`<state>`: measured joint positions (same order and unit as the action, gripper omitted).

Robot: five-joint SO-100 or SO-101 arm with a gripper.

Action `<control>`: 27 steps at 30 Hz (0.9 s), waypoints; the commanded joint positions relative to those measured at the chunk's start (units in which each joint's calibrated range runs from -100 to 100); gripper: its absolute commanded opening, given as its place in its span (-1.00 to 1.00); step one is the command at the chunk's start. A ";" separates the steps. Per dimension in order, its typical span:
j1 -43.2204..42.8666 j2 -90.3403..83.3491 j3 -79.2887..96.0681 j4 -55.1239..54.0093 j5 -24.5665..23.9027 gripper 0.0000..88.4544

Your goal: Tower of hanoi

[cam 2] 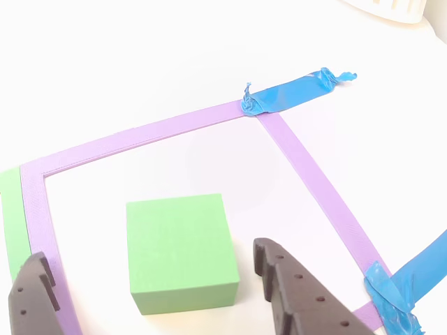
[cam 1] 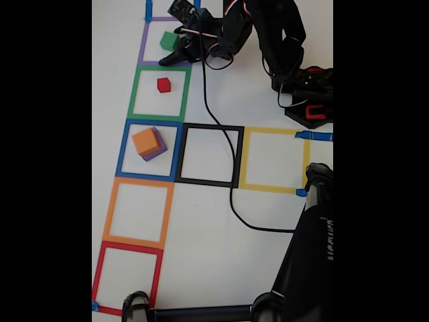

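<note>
Two jaws (cam 2: 167,293) of mine stand wide apart, gripping nothing, flanking the green cube (cam 2: 180,251) inside the purple tape square (cam 2: 140,136)

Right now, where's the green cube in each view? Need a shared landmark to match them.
Fixed view: green cube near the top left, inside the purple tape square, right beside the tool.
Other view: green cube at lower centre, between the open tool's fingers, apart from both.
Shared landmark: the purple tape square around the cube, with blue tape at its corner.
</note>
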<state>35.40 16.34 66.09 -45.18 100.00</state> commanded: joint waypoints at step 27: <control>-0.60 0.50 -2.55 0.00 0.00 -0.80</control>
<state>34.58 17.18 65.21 -45.18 100.00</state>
